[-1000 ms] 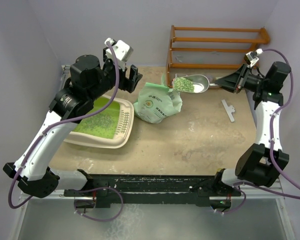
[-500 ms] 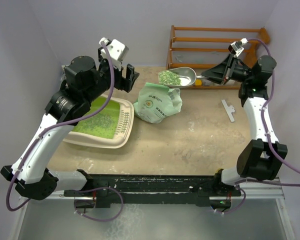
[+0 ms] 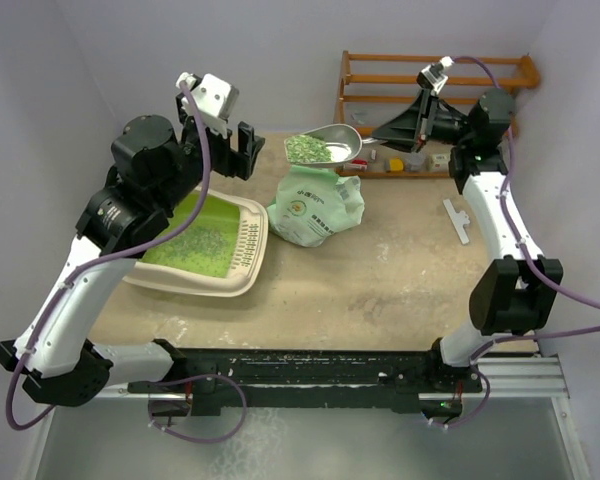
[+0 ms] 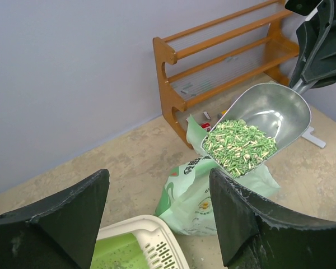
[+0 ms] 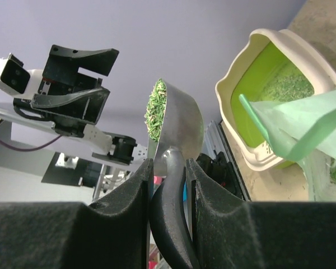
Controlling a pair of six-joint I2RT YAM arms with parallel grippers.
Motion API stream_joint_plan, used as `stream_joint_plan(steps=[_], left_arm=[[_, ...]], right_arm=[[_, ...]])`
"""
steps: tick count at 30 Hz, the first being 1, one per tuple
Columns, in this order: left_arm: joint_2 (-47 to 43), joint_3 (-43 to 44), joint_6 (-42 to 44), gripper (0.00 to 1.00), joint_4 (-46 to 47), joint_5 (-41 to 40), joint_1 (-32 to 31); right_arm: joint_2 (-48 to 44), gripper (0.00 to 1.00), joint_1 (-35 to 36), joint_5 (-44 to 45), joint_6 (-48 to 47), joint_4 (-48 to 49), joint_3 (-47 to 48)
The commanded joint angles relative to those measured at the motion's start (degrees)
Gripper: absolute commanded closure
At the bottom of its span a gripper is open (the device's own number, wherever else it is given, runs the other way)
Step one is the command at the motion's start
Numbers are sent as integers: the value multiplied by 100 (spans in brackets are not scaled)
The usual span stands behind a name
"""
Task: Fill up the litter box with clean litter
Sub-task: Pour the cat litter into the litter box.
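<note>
The litter box [image 3: 252,252], cream with a green inside, lies at the table's left and holds a thin layer of clean litter [image 3: 193,243]. It also shows in the left wrist view [image 4: 135,230] and the right wrist view [image 5: 233,79]. My right gripper [image 3: 385,133] [image 5: 168,168] is shut on the grey handle of a metal scoop [image 3: 340,138] [image 4: 277,112] [image 5: 185,126]. The scoop carries a heap of clean litter [image 3: 306,149] [image 4: 241,147] [image 5: 155,109] in the air above the light green bag [image 3: 317,207]. My left gripper [image 3: 242,150] [image 4: 158,179] hangs open and empty above the box's far end.
A wooden rack [image 3: 435,100] stands against the back wall, with small items under it. A small white tool [image 3: 457,220] lies on the table at the right. The bag [image 4: 213,193] stands just right of the box's slotted grille [image 3: 248,235].
My right arm has carried the loaded scoop leftward and higher, from near the rack to above the bag. My left gripper has lifted and drifted slightly left, staying open.
</note>
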Motion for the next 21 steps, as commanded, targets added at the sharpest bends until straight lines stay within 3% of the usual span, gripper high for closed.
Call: stream_joint_plan(steps=[1, 15, 21], left_arm=[[-175, 246, -134, 31, 132, -132, -2], [-117, 318, -119, 32, 74, -69, -2], [-134, 291, -110, 32, 40, -153, -3]], right_arm=[[40, 100, 270, 127, -22, 2, 604], [1057, 100, 1317, 270, -1508, -1746, 2029], [1540, 100, 1647, 311, -1664, -1928, 2618]])
